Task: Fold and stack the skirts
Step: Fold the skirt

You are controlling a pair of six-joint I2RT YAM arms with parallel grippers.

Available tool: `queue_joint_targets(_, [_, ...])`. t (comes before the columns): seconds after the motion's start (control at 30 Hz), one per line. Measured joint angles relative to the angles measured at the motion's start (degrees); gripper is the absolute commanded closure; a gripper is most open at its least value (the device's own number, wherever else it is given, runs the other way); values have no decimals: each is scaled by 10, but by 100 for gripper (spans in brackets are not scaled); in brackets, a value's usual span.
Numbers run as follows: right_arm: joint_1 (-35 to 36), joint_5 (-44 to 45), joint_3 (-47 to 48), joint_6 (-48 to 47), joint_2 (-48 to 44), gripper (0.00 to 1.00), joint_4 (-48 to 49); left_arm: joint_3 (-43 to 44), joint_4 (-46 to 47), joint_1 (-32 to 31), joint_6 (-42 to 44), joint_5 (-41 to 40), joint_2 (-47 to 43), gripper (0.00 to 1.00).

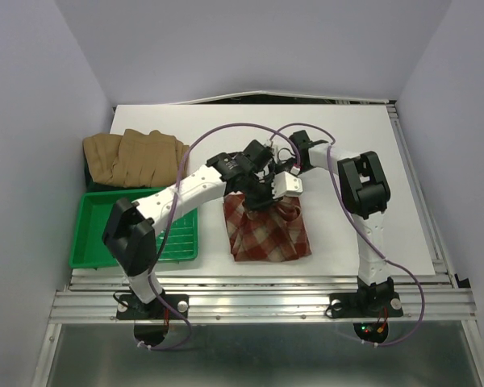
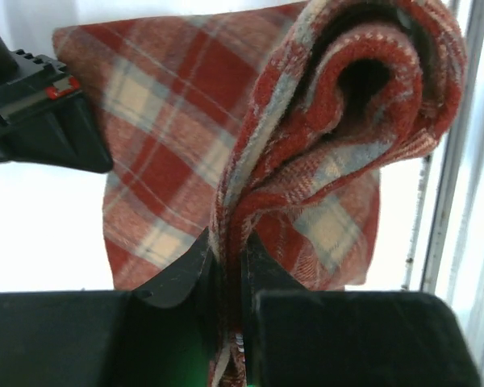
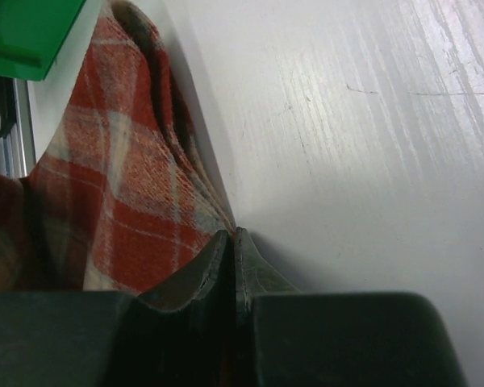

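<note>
The white bench (image 1: 371,145) takes up most of the space, with both arms bolted along its near edge and reaching in toward the middle. At the near left sits the green tray (image 1: 93,234), ribbed on the floor, its far side close to a heap of cloth. That heap is the tan skirts (image 1: 137,155), lying folded at the far left corner of the bench, just behind the tray and well apart from both arms' working ends.

The plaid skirt (image 1: 268,234), red and cream, is near the middle of the bench, just right of the tray. Its lower part lies spread on the surface, while its far edge is gathered up and lifted toward the two wrists that meet above it. From the left wrist the cloth hangs in a doubled, rolled fold, with a flatter panel behind it.

The left tool (image 2: 230,254) is clamped tight on that fold: the plaid passes straight between its dark fingers (image 2: 181,278), which are pressed together on it. The right tool (image 3: 233,242) is likewise pinched on the skirt's edge, its fingers meeting with only cloth between them, and the bare bench shows to one side of the cloth.
</note>
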Motion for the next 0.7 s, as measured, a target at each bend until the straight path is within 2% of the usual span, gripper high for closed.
queue_joint_targets(0.43, [0,-11,-6,-21,-1,86,-14,60,9,73,44,-9,142,93])
queue_joint_targets(0.57, [0,-13,-6,-24,-1,85,-22,66,15,84,50,-14,160,79])
queue_joint_targets(0.6, [0,-13,-6,-24,-1,83,-24,67,19,85,52,-18,164,70])
queue_joint_targets(0.7, [0,-15,-5,-25,-1,78,-31,68,32,85,52,-30,174,57])
